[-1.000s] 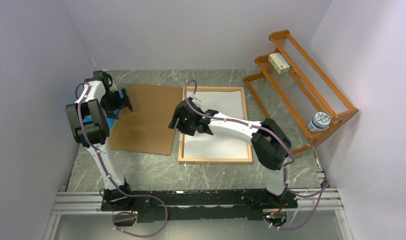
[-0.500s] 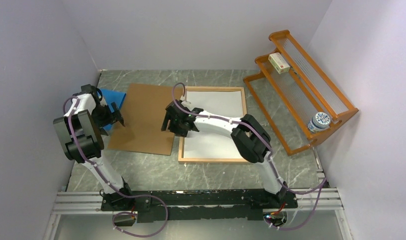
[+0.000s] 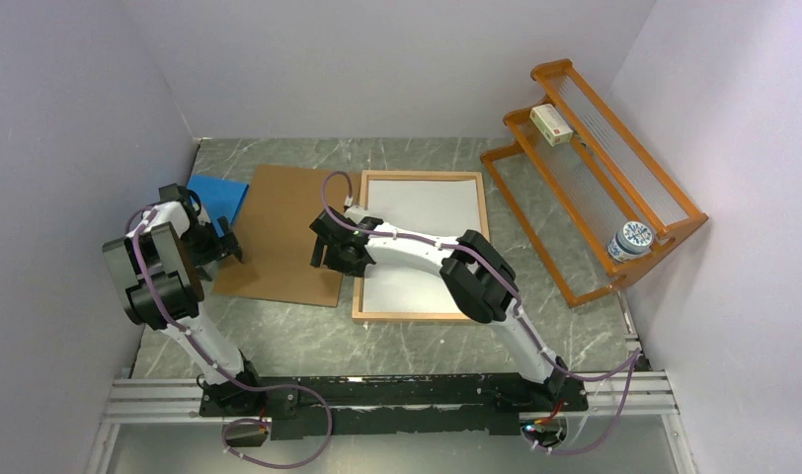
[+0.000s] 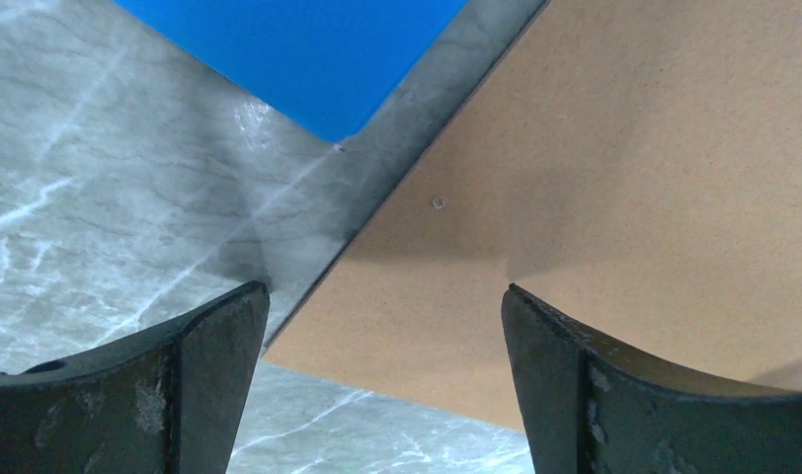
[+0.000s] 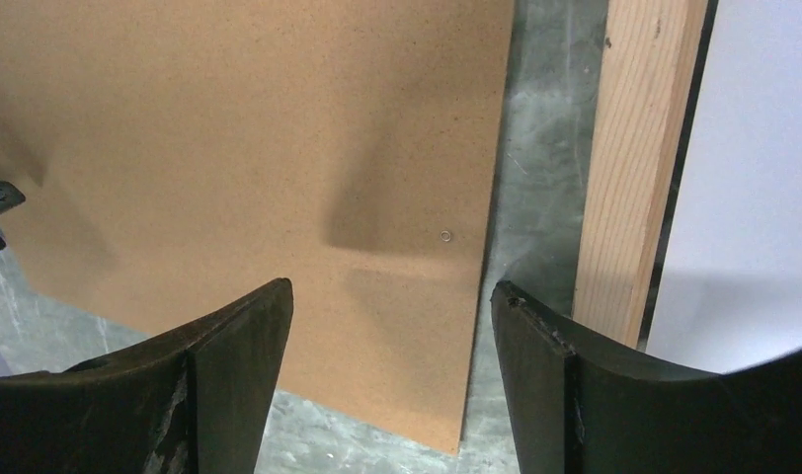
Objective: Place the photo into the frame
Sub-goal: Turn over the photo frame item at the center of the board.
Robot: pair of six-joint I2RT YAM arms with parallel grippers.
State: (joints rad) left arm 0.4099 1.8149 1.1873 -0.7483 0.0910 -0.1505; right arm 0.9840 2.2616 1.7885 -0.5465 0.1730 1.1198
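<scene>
Looking at both arms, neither is holding anything. The left gripper is spread wide over the left edge of the backing board, and the right gripper has its jaws parted over the board's right edge. The frame lies just right of the right gripper. The photo sits inside it, white back up, long side running away from the bases. The print looks thin, light and floppy, so I'd only pinch an edge.

Matt wooden frame, marbled table
</scene>
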